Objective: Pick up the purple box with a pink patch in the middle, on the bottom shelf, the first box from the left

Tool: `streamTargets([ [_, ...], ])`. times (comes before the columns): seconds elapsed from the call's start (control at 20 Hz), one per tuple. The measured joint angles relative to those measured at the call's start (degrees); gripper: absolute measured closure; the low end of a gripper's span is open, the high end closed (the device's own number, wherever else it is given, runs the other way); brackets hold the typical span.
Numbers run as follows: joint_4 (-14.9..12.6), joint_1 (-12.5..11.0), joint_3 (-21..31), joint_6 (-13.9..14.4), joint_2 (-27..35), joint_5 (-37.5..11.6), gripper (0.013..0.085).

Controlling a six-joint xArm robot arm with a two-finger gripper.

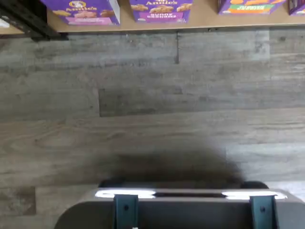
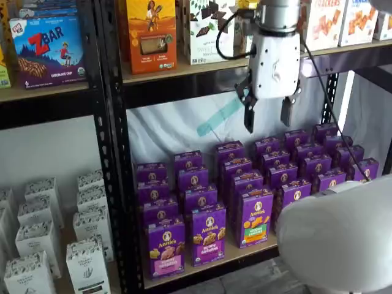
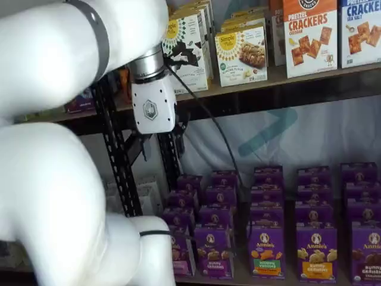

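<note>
The purple box (image 2: 165, 248) stands upright at the front left of the bottom shelf (image 2: 208, 264), with a pink band across its lower front. In the wrist view the purple box (image 1: 81, 10) shows at the edge of the shelf board (image 1: 143, 26). In a shelf view (image 3: 180, 255) the arm partly hides it. My gripper (image 2: 268, 117) hangs higher than the purple rows, well up and to the right of the box, out in front of the shelves. Its two black fingers stand apart with a plain gap and hold nothing. The gripper (image 3: 156, 152) shows in both shelf views.
Beside the box stand a purple-label carton (image 2: 210, 236) and a green-orange one (image 2: 255, 217), with several rows of purple cartons behind. A black rack post (image 2: 116, 184) borders the box's left. White cartons (image 2: 37, 245) fill the neighbouring rack. The arm's white link (image 2: 343, 239) is at the lower right.
</note>
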Motion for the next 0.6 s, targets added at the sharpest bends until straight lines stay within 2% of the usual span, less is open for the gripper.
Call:
streamTargets([
  [0.2, -0.35, 0.48, 5.26, 0.4, -0.17, -7.12, 0.013],
  [0.35, -3.26, 2.46, 8.71, 2.92, 0.29, -12.06, 0.013],
  [0.6, -3.99, 4.22, 13.56, 5.19, 2.43, -19.99, 0.013],
])
